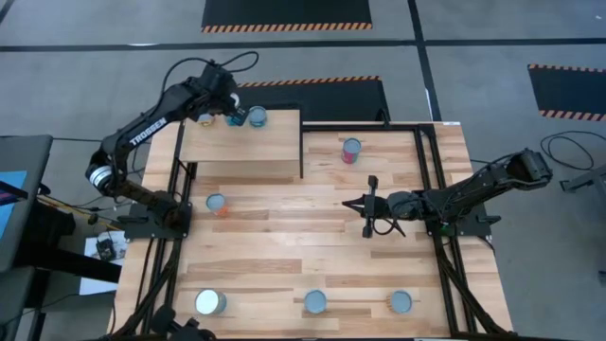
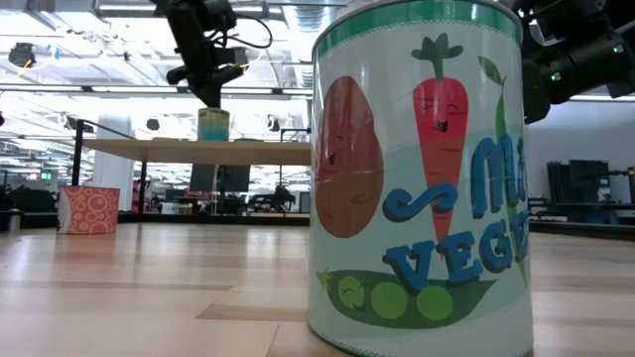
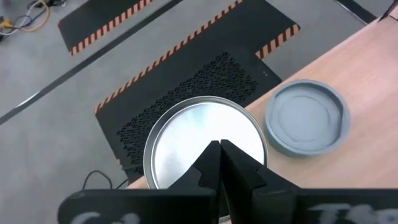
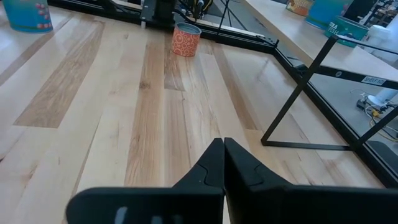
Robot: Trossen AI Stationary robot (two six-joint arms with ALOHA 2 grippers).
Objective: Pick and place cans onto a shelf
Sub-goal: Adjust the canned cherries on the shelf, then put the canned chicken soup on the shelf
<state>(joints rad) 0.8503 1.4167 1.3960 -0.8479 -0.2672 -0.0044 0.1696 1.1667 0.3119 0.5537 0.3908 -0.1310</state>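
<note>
The table was pale wood in long planks of mixed tone, smooth with a soft sheen. The shelf was lighter wood, even and matt, on a thin black metal frame.

Directly under the left gripper, whose fingers looked like matt black plastic, a can showed a bright brushed-metal lid. Just beside it, another can had a dull grey-blue matt top.

The nearest can in the low view wore a glossy printed paper label. Ahead of the right gripper, an orange can carried a patterned label.
</note>
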